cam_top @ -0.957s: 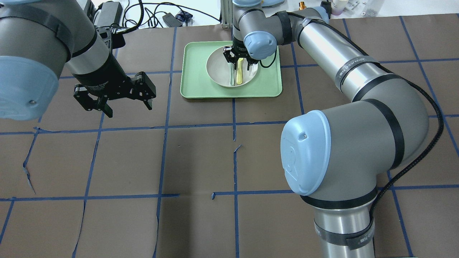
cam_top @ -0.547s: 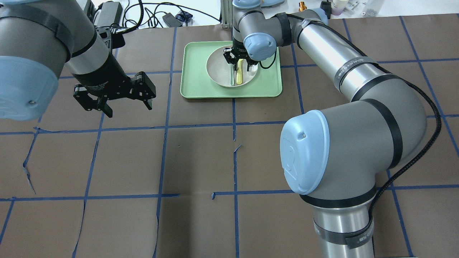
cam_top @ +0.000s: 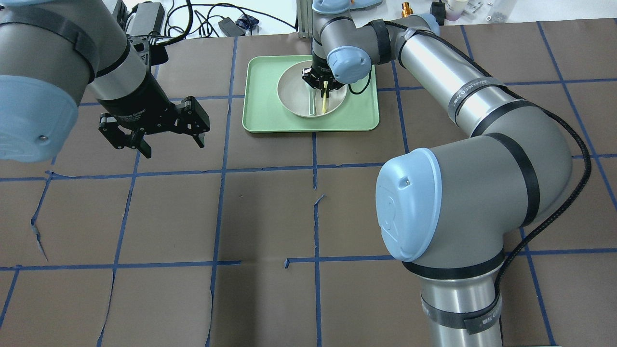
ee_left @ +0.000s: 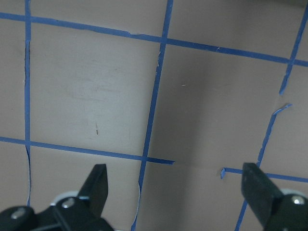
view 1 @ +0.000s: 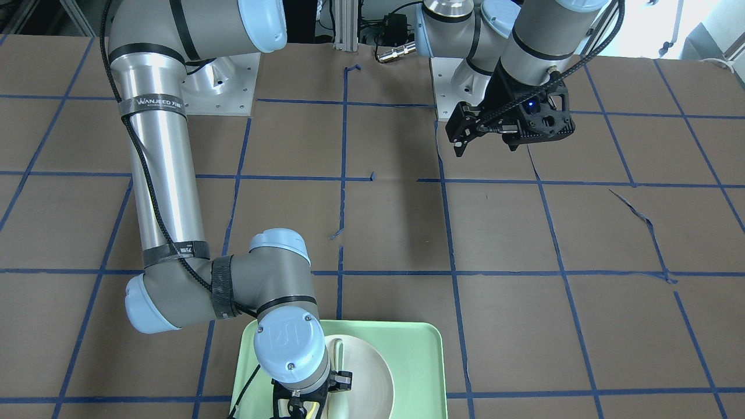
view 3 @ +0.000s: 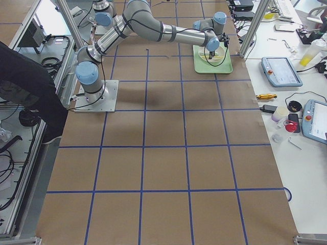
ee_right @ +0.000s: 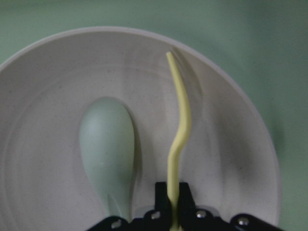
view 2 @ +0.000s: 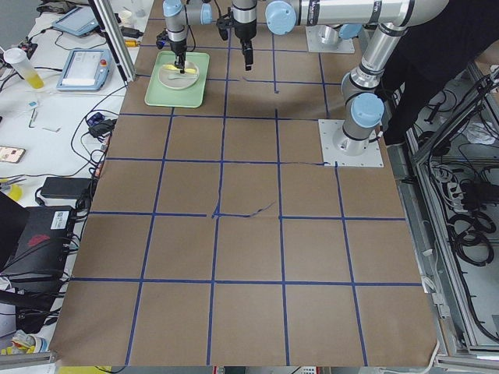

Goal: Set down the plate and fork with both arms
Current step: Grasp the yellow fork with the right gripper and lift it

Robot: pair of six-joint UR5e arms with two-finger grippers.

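The off-white plate (cam_top: 294,94) sits on the mint-green tray (cam_top: 260,120) at the far middle of the table. My right gripper (cam_top: 322,86) reaches down into the plate and is shut on the yellow fork (cam_top: 325,100). In the right wrist view the fork (ee_right: 179,125) stands on edge between the shut fingers, over the plate (ee_right: 48,120) and pointing toward its rim. A pale grey-green spoon (ee_right: 107,149) lies in the plate beside it. My left gripper (cam_top: 172,147) is open and empty above the brown table, left of the tray. It also shows in the left wrist view (ee_left: 175,178).
The tray (view 1: 419,361) lies near the table's far edge, with cables and a power brick (cam_top: 144,17) beyond that edge. Blue tape lines cross the brown table cover (cam_top: 265,217). My right arm's elbow (cam_top: 434,212) stands over the near right of the table.
My right gripper has closed on the yellow fork, which has turned from lying flat in the plate to standing on edge. The left arm has not moved.
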